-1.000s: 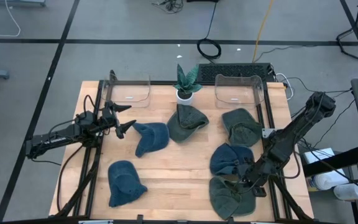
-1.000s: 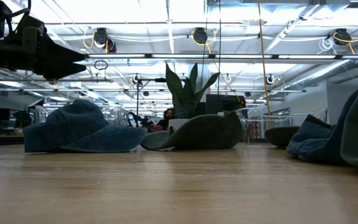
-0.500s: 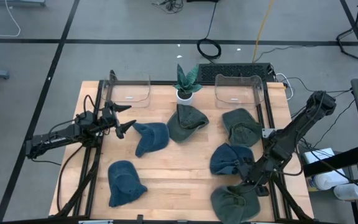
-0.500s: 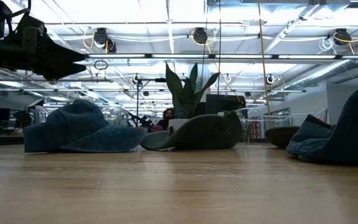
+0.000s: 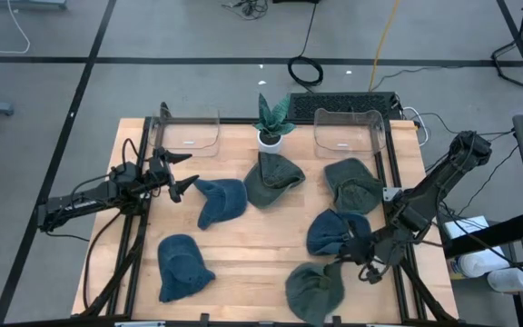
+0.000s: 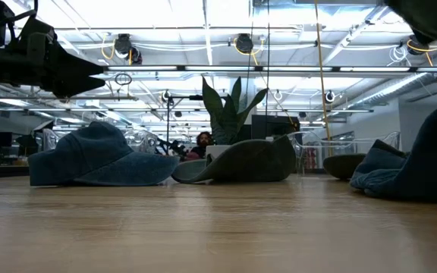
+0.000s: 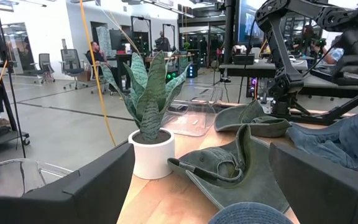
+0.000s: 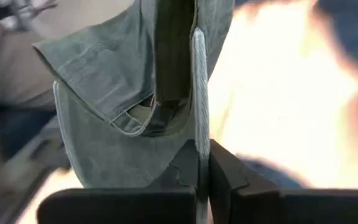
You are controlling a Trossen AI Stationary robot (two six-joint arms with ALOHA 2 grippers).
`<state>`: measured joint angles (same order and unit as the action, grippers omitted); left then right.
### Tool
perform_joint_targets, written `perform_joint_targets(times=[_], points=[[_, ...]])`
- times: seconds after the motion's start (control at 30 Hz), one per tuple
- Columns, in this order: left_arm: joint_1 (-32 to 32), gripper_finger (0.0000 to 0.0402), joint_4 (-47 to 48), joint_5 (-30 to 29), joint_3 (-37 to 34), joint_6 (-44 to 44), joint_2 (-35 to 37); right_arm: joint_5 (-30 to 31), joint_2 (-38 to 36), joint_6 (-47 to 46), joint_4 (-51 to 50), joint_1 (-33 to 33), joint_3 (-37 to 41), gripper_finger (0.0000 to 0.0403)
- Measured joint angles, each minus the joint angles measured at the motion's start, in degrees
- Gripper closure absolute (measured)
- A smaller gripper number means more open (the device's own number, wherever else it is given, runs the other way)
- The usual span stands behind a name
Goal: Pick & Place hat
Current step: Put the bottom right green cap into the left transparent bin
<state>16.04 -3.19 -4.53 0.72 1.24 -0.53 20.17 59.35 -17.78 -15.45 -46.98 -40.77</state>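
Hat (image 5: 314, 292), olive green, hangs at the table's (image 5: 243, 250) near edge towards the right, pinched by the right gripper (image 5: 340, 266), whose fingers (image 8: 222, 180) are pressed tight together on a fold of the cloth; in the right wrist view the cloth spreads above the pinch, and the background there is blurred past reading. Its lower part is close to the bottom of the high view. Just beyond it lies a blue hat (image 5: 334, 232), touching or nearly touching the right arm, and I cannot tell which. At the near left sits another blue hat (image 5: 182, 265), well apart from both arms. Farther on, the left gripper (image 5: 182, 174) hovers at the left side with its fingers spread wide and nothing between them, just beside a third blue hat (image 5: 220, 201). In the low view that arm is only a dark shape at the top left corner. Beyond the middle lie two more green hats (image 5: 273, 178), the second (image 5: 351, 184) to the right. At the far edge a potted plant (image 5: 271, 121) stands between two clear bins (image 5: 189, 133), the right one (image 5: 348, 131) near the second green hat. In the low view a person (image 6: 201, 142) shows partly behind the plant, too small to make out
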Motion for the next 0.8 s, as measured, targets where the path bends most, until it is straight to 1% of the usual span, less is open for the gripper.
perform_joint_targets(times=[0.1, 0.3, 0.4, 0.5, 0.63, 0.8], points=[[0.0, 0.0023, 0.0, 0.0, 0.0, 0.0, 0.0, 7.0, 0.0, 4.4, 2.8, 0.0, 0.0, 0.0402], [0.0, 0.0023, 0.0, 0.0, 0.0, 0.0, 0.0, 28.5, 0.0, 9.6, 8.0, 0.0, 0.0, 0.0402], [0.0, 0.0023, 0.0, 0.0, 0.0, 0.0, 0.0, 36.5, 0.0, 11.0, 11.6, 0.4, 0.0, 0.0402], [0.0, 0.0023, 0.0, 0.0, 0.0, 0.0, 0.0, 39.8, 0.0, 11.7, 15.2, 1.7, 0.0, 0.0402], [0.0, 0.0023, 0.0, 0.0, 0.0, 0.0, 0.0, 40.0, 0.6, 13.4, 20.4, 4.3, 0.0, 0.0402], [0.0, 0.0023, 0.0, 0.0, 0.0, 0.0, 0.0, 40.0, 3.3, 21.8, 30.5, 8.3, 0.0, 0.0402]])
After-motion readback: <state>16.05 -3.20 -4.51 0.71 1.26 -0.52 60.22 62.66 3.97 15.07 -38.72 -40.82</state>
